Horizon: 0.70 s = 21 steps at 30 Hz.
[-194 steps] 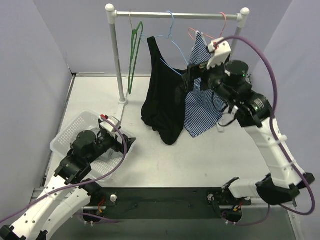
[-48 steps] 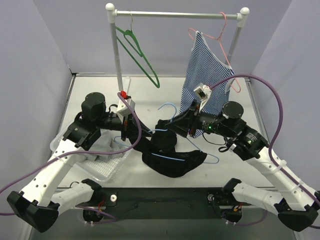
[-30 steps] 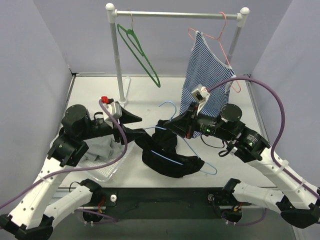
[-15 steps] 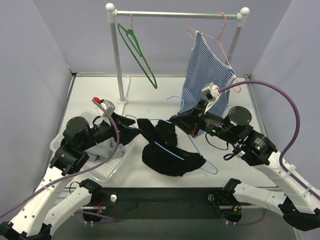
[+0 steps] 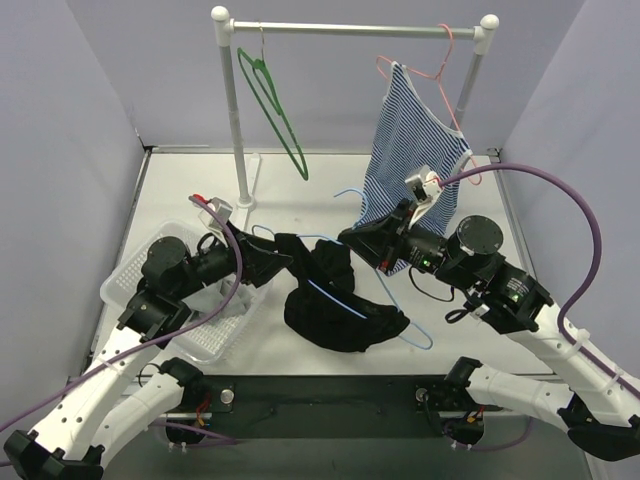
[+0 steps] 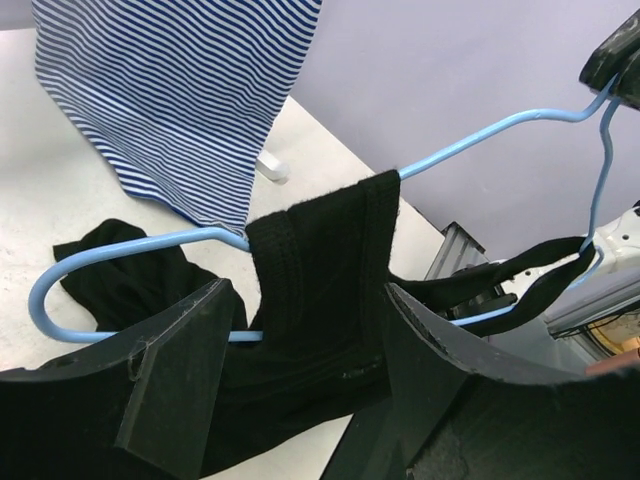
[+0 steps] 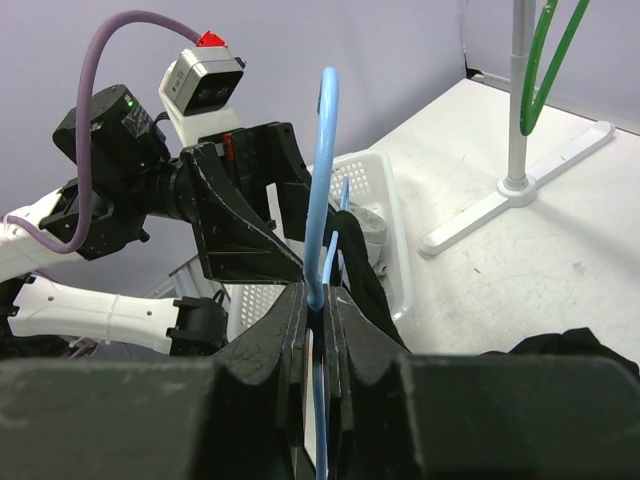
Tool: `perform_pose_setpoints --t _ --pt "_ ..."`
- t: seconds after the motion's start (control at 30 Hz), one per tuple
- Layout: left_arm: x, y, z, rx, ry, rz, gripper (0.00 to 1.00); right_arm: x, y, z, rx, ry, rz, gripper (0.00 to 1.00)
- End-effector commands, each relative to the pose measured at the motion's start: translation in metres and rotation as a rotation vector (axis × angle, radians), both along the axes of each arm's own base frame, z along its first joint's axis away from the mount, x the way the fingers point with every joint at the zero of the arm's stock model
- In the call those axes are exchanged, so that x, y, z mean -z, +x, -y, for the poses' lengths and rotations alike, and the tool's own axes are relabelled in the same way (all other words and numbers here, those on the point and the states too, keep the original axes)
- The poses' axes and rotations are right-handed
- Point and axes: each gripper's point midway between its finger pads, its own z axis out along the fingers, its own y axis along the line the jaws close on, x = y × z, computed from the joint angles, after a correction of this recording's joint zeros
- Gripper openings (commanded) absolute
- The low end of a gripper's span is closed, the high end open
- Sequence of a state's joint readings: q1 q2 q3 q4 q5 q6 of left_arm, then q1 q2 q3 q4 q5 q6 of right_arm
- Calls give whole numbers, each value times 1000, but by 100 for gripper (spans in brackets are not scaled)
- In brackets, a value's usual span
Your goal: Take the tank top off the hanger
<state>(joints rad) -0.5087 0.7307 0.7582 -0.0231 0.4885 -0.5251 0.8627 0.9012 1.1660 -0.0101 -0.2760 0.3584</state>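
Right gripper [image 7: 320, 300] was clamped shut on the thin blue wire hanger [image 7: 324, 180] just below its hook, holding it up off the counter [image 5: 190, 190], I'd guess so the fabric could slide free. Left gripper [image 6: 308, 295] had its jaws apart either side of a ribbed strap [image 6: 325, 250] looped over the wire. The rest of the limp black tank top [image 5: 335, 310] hung from the hanger.

Bright, even, soft light, faint shadows; the left tool [image 6: 305, 292] looks slightly blurred up close.
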Motion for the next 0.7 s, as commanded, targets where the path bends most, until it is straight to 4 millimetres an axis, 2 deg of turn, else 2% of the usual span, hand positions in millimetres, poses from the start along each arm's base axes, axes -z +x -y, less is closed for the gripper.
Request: perform_pose_setpoints --t 0.0,0.17,0.27,0.3,0.37,0.4,0.5,0.53,0.57,0.63,0.67 --pt "-27 -4 2 19 -83 68 70 -33 -4 3 2 107 73 0" --pt "-24 -2 6 33 -86 76 69 -30 -6 4 2 111 70 0" --pt "-27 -5 8 57 -93 88 43 -27 -5 5 7 106 68 0" --pt "-29 -5 8 57 -94 90 23 -25 -5 6 10 100 66 0" --pt "-28 -4 7 51 -80 82 8 -22 -3 9 28 92 69 0" --pt "-34 -4 6 43 -79 91 0 -19 -4 10 28 81 66 0" --pt "-30 3 0 -12 -41 54 0 -12 -11 12 3 65 77 0" --pt "-35 4 -3 -34 -29 51 0 -13 -15 16 -1 63 86 0" --pt "-27 6 -6 -54 -1 13 0 -10 -15 18 3 53 83 0" --pt "-34 12 -13 -106 18 20 0 -2 -20 26 3 10 80 0" --pt "-29 14 -15 -119 40 -7 0 4 -22 29 3 -13 69 0"
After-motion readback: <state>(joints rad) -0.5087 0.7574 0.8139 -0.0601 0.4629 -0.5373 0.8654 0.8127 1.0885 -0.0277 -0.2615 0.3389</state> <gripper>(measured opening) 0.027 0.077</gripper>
